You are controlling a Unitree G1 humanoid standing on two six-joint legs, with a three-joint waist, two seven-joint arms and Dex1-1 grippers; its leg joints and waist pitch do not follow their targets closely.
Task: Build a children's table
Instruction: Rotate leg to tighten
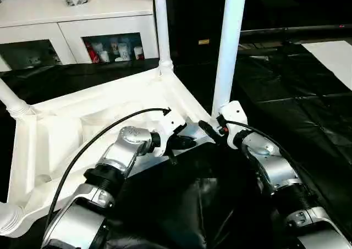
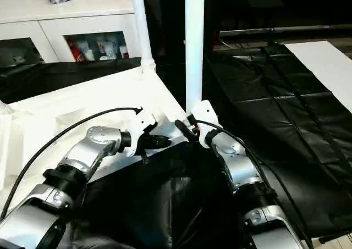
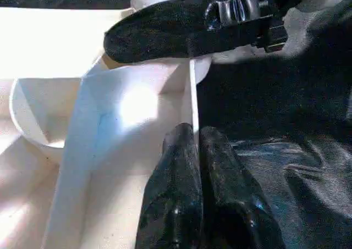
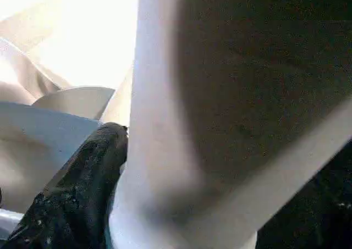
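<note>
The children's table top (image 1: 66,133) lies upside down on a black sheet, ribbed underside up. White legs stand in its corner sockets: one at the back (image 1: 161,23), one at the near right (image 1: 228,45), one at the left (image 1: 11,100) and one at the near left (image 1: 8,216). My left gripper (image 1: 187,142) is shut on the thin near rim of the top (image 3: 192,106), beside the near-right socket. My right gripper (image 1: 214,129) stands open at the foot of the near-right leg (image 4: 165,122), with one finger (image 4: 93,172) close alongside it.
A white cabinet with glass doors (image 1: 71,18) stands behind the table, with small items on top and inside. Black sheeting (image 1: 286,84) covers the floor to the right, and a white sheet (image 1: 335,56) lies at the far right. A black cable (image 1: 99,133) arcs over my left forearm.
</note>
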